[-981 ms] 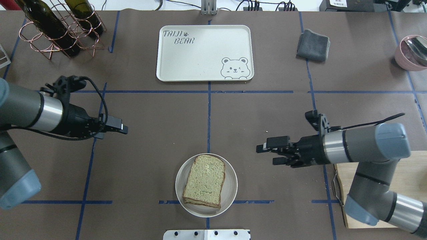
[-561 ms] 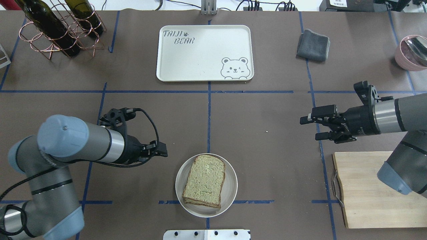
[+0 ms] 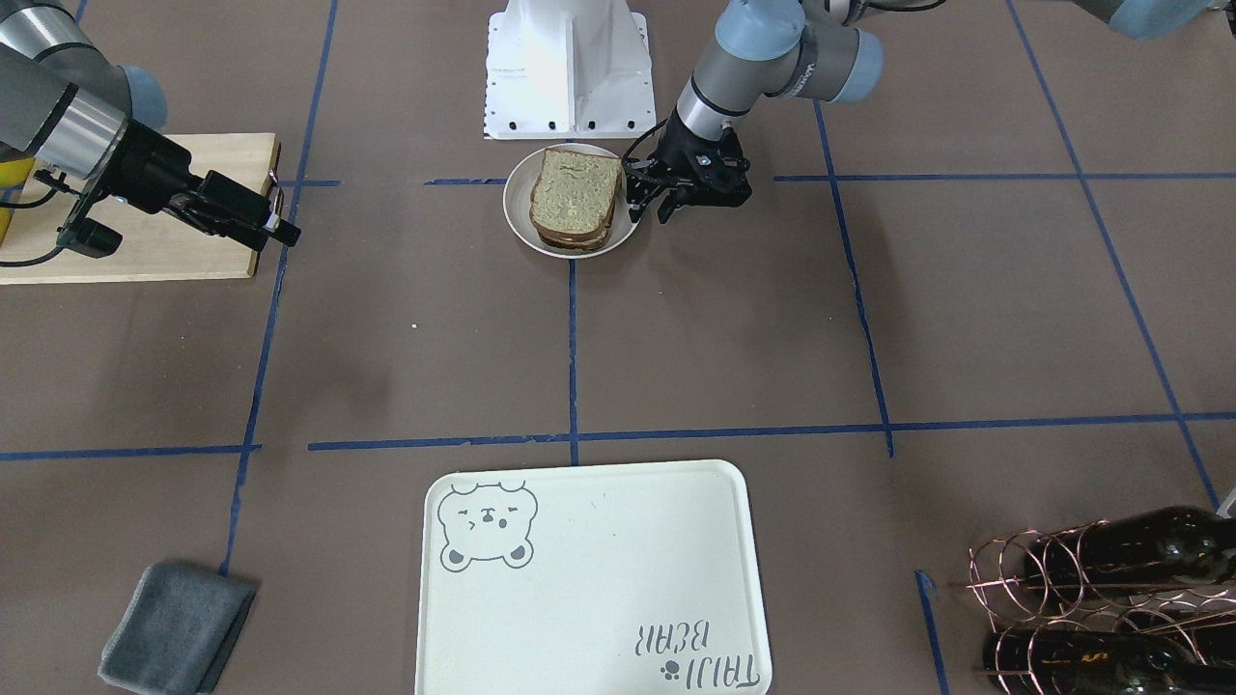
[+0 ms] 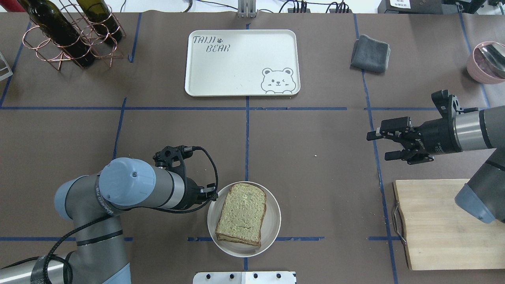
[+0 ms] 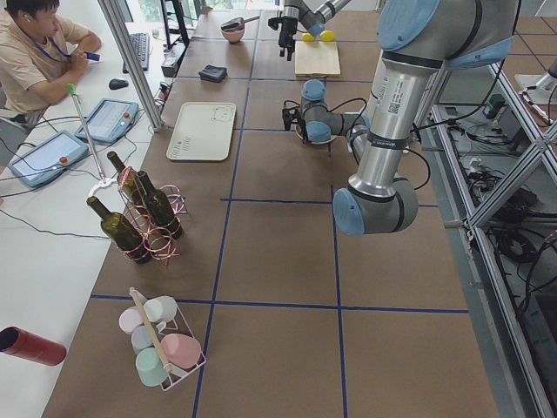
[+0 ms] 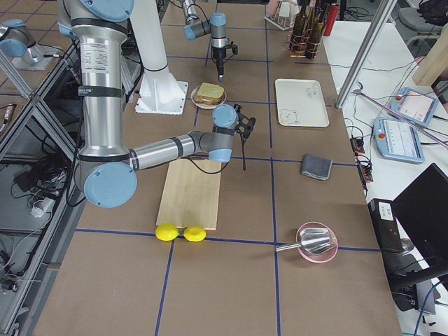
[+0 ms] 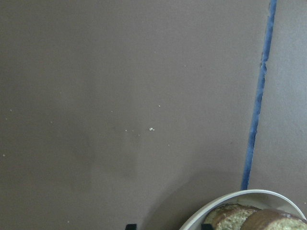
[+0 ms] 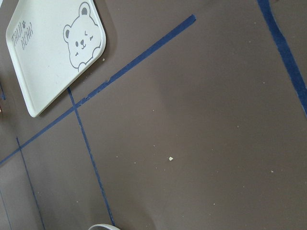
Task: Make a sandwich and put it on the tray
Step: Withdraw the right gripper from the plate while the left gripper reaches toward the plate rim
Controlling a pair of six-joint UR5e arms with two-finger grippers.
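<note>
The sandwich point(image 4: 241, 213), two tan-green bread slices stacked, lies on a small round white plate point(image 4: 274, 227) near the table's front middle. No egg shows. My left gripper point(image 4: 214, 193) is open and empty, low at the plate's left rim; in the front-facing view point(image 3: 649, 203) its fingers stand apart beside the plate point(image 3: 517, 208). The left wrist view shows the plate's rim point(image 7: 225, 203) and bread crust point(image 7: 249, 218). My right gripper point(image 4: 380, 146) is open and empty, far right of the plate. The cream tray point(image 4: 240, 63) with the bear drawing lies bare at the back middle.
A wooden cutting board point(image 4: 434, 225) lies at the front right, with two lemons point(image 6: 180, 232) at its end. A grey cloth point(image 4: 370, 53) lies right of the tray. A wire rack with wine bottles point(image 4: 71, 35) stands back left. A pink bowl point(image 4: 487, 63) sits far right.
My left arm has swung in and down from the left until its gripper reached the plate's left rim. My right gripper has drawn back to the right, away from the plate.
</note>
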